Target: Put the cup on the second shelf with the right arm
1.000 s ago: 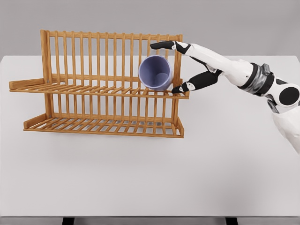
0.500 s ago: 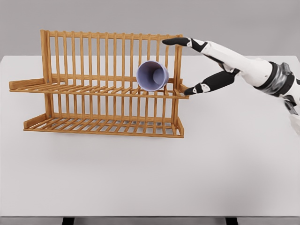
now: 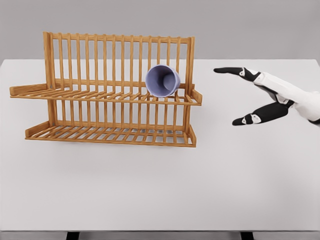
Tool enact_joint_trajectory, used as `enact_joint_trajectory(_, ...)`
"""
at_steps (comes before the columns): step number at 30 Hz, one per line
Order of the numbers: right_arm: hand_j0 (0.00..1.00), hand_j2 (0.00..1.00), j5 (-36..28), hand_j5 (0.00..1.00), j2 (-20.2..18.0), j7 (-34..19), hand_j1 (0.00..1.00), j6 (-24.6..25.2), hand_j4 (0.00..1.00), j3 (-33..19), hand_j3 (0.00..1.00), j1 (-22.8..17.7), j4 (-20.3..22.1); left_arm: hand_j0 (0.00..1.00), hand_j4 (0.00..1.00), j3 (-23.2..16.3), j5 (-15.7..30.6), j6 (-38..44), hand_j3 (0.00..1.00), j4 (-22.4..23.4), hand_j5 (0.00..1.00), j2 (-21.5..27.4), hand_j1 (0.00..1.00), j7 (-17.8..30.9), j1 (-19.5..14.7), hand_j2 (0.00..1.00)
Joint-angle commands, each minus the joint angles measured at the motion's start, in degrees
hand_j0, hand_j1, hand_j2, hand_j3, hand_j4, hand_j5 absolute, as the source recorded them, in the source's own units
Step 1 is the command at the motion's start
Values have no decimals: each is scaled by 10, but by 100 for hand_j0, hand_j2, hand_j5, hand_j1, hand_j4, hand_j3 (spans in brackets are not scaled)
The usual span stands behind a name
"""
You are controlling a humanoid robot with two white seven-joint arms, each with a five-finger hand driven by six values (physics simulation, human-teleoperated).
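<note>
One purple cup (image 3: pixel 163 80) lies on its side on the upper shelf (image 3: pixel 107 95) of a wooden rack (image 3: pixel 112 90), near the shelf's right end. Its open mouth faces the camera and slightly left, showing a pale lilac inside, and its base points back toward the vertical slats behind it. It rests against those slats, just left of the rack's right-hand post.

Both shelves are made of thin slats. The upper one juts out further to the left than the lower shelf (image 3: pixel 110 134), which sits directly on the white tabletop (image 3: pixel 160 185) and holds nothing.

Well to the right of the rack, the right hand (image 3: pixel 252 95) hangs above the tabletop, clear of both cup and rack. Its fingers are spread wide and hold nothing: a dark-tipped finger (image 3: pixel 227 70) stretches out to the left at the top, and the thumb (image 3: pixel 245 120) points left lower down, with a broad gap between them. The white arm runs off the picture's right edge.

Behind the tabletop is a plain grey wall (image 3: pixel 250 25). Two dark table legs show at the bottom edge.
</note>
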State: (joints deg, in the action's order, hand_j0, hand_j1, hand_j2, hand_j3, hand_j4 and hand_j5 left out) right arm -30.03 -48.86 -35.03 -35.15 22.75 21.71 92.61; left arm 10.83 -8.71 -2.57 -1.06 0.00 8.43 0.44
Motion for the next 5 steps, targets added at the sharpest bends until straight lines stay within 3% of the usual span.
enact_joint_trajectory(1,100,100,-11,100,-18,0,100,2,100,-10,100,0,3,100,100,0,0,0,100,0,100,0,100,0,0,100)
enact_joint_trajectory(5,100,100,-10,100,-18,0,100,2,100,-10,100,-4,-1,100,100,0,0,-1,100,0,100,0,100,0,1,100)
